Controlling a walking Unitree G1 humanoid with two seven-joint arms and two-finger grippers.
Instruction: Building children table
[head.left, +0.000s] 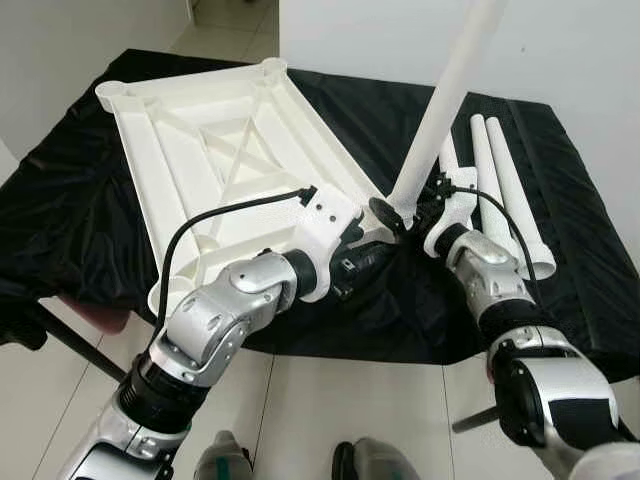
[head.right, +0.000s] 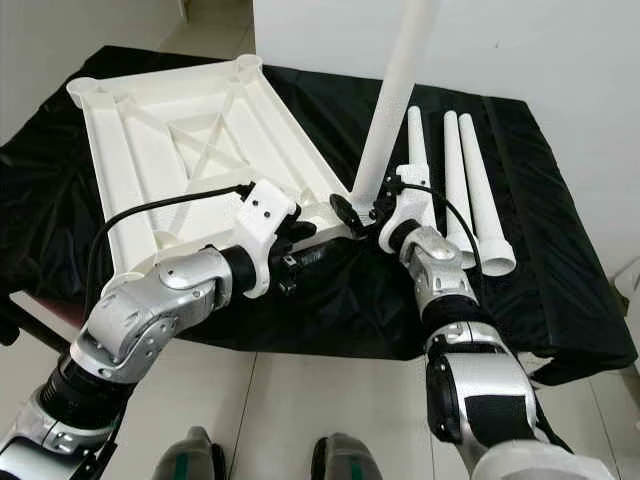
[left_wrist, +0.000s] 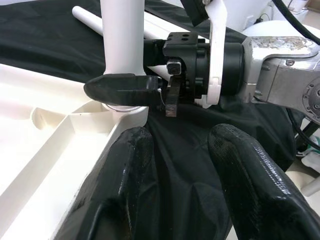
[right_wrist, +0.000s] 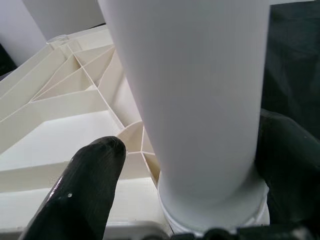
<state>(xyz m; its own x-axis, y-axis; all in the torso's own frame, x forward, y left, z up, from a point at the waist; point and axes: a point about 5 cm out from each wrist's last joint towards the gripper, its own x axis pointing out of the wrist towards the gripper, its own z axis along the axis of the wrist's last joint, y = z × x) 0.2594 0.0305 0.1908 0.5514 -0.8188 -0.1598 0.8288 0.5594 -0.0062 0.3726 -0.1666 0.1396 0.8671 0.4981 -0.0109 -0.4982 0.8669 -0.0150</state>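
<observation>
Nearest you, the left gripper (head.left: 372, 250) hovers spread over the black cloth (head.left: 420, 300), just left of the near right corner of the upturned white ribbed plastic tabletop (head.left: 215, 160). Your right gripper (head.left: 405, 208) stands open around the long white plastic tube leg (head.left: 450, 90) low on its shaft. The leg's foot sits in that corner socket, while its long axis leans up and away to the right. I judge the coming move turns on that lean: bring the leg upright, then press it down. Your left arm is nearer. Further right, three spare white tube legs (head.left: 505, 190) lie on the cloth, a white wall (head.left: 560, 50) beyond
</observation>
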